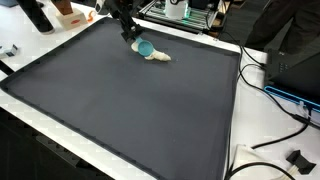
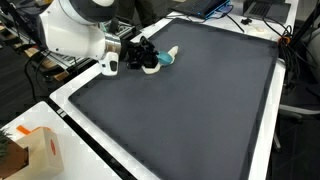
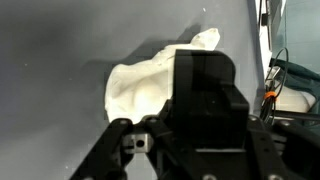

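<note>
Wrist view is showing us the white cloth (image 3: pixel 150 88) lying bunched on the dark mat (image 3: pixel 50 60). Black housing is blocking the jaws, so we are unable to tell whether the gripper (image 2: pixel 150 58) is spread or pinching. In both exterior views the blue cup (image 1: pixel 146 47) is sitting at the fingertips, touching the cloth. We are judging that a snagged fold could tip or drag the cup. The arm (image 2: pixel 80 30) is leaning over the mat's edge, its wrist pointing down at a tilt.
</note>
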Robot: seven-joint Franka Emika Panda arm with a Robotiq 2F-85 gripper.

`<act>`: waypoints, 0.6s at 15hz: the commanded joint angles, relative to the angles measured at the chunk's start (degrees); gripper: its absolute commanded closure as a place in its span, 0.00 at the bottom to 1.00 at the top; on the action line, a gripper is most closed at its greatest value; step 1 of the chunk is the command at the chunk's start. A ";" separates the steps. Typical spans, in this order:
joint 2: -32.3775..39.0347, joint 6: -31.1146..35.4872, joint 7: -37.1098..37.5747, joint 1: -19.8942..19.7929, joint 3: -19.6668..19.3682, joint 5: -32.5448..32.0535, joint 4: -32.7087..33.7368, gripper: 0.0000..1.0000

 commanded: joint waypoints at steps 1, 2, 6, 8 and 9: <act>-2.15 4.58 3.61 1.90 0.60 -7.18 -3.14 0.75; -3.31 4.89 4.59 2.20 0.84 -8.41 -3.40 0.75; -8.50 7.21 9.27 3.65 2.46 -13.83 -4.80 0.75; -11.65 9.23 11.93 4.59 3.63 -16.73 -5.97 0.75; -13.45 10.45 13.47 5.09 4.30 -18.31 -6.71 0.75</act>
